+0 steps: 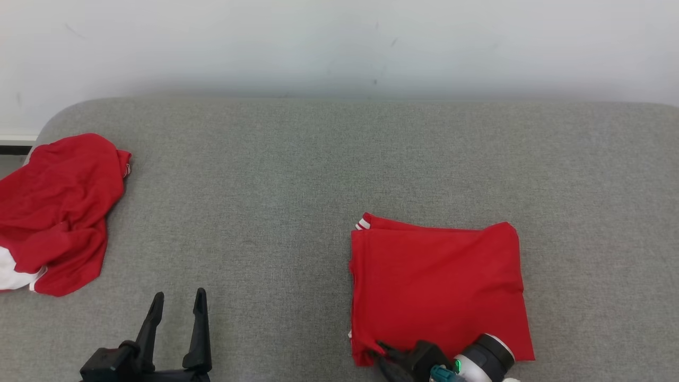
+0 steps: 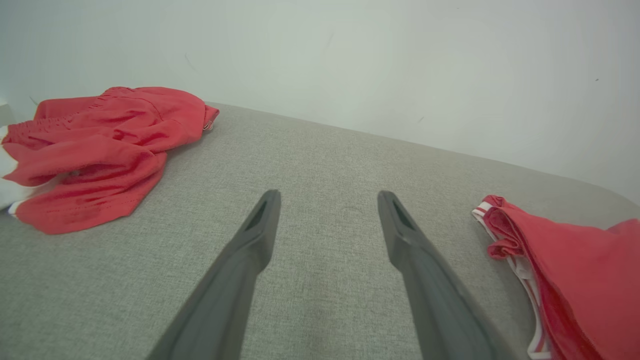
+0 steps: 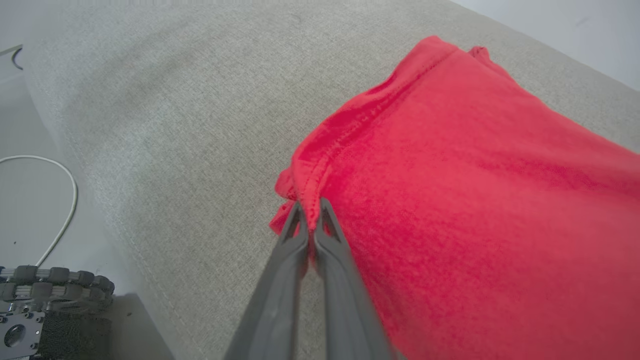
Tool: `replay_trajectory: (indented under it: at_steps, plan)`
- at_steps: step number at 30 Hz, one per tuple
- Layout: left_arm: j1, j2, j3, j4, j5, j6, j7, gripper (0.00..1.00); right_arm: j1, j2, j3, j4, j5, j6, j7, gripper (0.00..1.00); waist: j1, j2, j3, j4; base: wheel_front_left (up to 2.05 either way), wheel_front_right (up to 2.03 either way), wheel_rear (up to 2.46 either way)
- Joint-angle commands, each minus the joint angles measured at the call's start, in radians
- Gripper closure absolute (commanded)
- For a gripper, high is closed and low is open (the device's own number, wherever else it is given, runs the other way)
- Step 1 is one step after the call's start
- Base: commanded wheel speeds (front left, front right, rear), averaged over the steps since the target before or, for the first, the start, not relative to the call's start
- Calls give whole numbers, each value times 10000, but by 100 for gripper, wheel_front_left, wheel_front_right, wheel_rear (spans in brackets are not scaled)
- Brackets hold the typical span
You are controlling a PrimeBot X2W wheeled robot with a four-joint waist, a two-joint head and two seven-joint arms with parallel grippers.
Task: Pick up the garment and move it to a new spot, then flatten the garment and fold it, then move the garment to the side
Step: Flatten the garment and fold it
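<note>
The red garment (image 1: 440, 286) lies folded into a rough square on the grey cushion, right of centre. My right gripper (image 1: 383, 351) sits at its near left corner, and the right wrist view has that gripper (image 3: 311, 214) shut on the garment's (image 3: 450, 200) hemmed corner. At the lower left my left gripper (image 1: 177, 302) stands open over bare cushion, well apart from the folded piece. In the left wrist view that gripper (image 2: 327, 200) has nothing between its fingers, and the garment's (image 2: 575, 270) striped edge is at the right.
A second red garment (image 1: 58, 212) with white parts lies crumpled at the cushion's far left edge, also in the left wrist view (image 2: 95, 150). A white wall (image 1: 339, 48) backs the grey cushion (image 1: 265, 185). The cushion's near edge, floor and a white cable (image 3: 65, 200) appear beside the right gripper.
</note>
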Motion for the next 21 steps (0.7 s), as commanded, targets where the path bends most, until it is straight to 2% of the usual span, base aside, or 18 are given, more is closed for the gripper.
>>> replay_trajectory:
  at_steps: [1, 7, 14, 21]
  plan:
    - [92, 6, 8, -47, 37, 32, -5, 0, -115, 150, -60, 54, 122, -24, -150, 0, -1, 0, -51, 2, 0, 0, 0]
    - [282, 6, 127, -54, 71, 50, -5, 0, -49, 579, -982, -345, 618, -24, -1085, 0, -1, 0, -333, -85, 0, 0, 0]
    - [433, 6, 468, -157, 138, 73, -5, 0, 343, 880, -3182, -1249, 626, -24, -1980, 0, -1, 0, -748, -349, 0, 0, 0]
    - [498, 6, 668, -325, 264, 9, -5, 0, 714, 1053, -5375, -1332, 796, -25, -2166, 0, -1, 0, -1134, -584, 0, 0, 0]
